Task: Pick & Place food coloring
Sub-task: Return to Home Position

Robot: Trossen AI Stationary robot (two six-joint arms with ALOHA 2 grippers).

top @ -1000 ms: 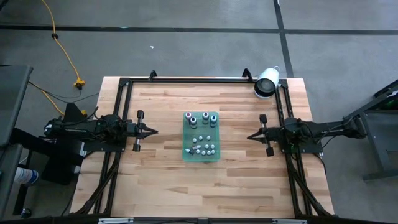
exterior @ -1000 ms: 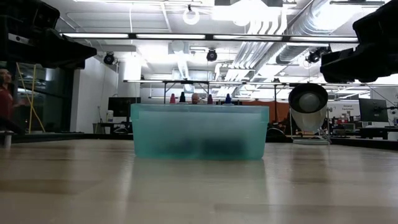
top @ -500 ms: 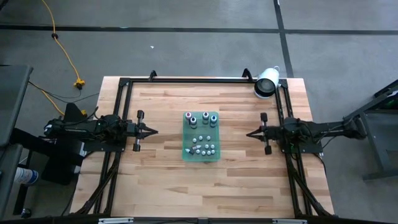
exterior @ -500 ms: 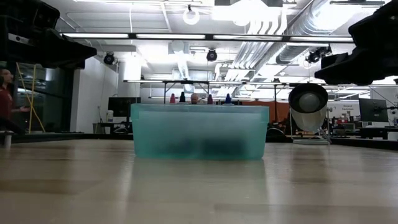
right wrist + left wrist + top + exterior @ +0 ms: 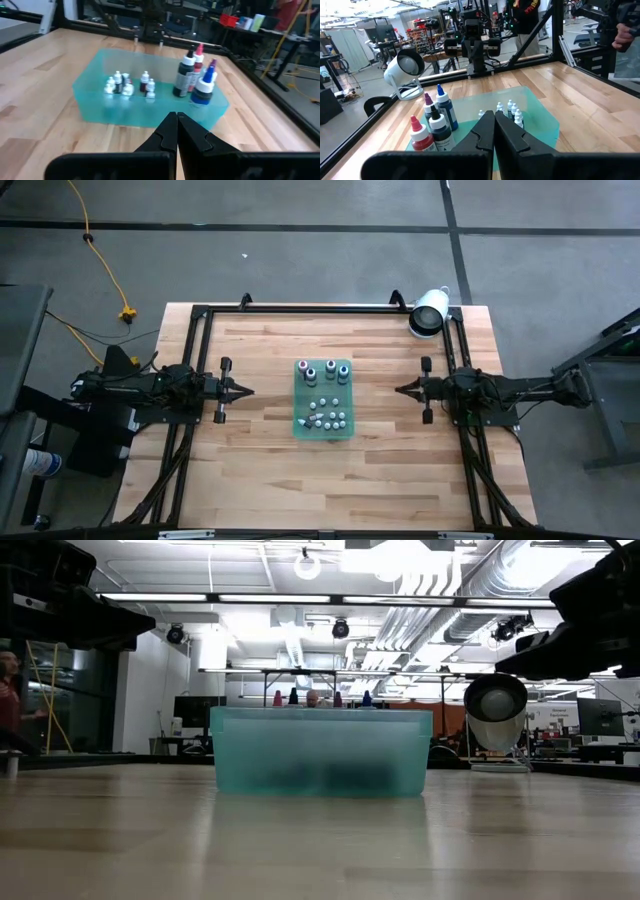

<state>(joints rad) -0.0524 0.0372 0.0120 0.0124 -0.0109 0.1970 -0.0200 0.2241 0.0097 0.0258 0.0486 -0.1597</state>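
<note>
- Food coloring bottles (image 5: 326, 420) are all inside the translucent green tray (image 5: 298, 392), centre of the high view.
- Left gripper (image 5: 248, 390), left of the tray: fingers pressed together, empty.
- Right gripper (image 5: 400, 390), right of it: likewise pressed together, empty.

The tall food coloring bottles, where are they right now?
In the high view the tall bottles stand inside the green bin at the table's middle, at the bin's end nearer the white cylinder, beside the tiny bottles.

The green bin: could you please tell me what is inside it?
Four tall food coloring bottles and many tiny whitish bottles; the low view shows only tall tops above the bin wall.
</note>
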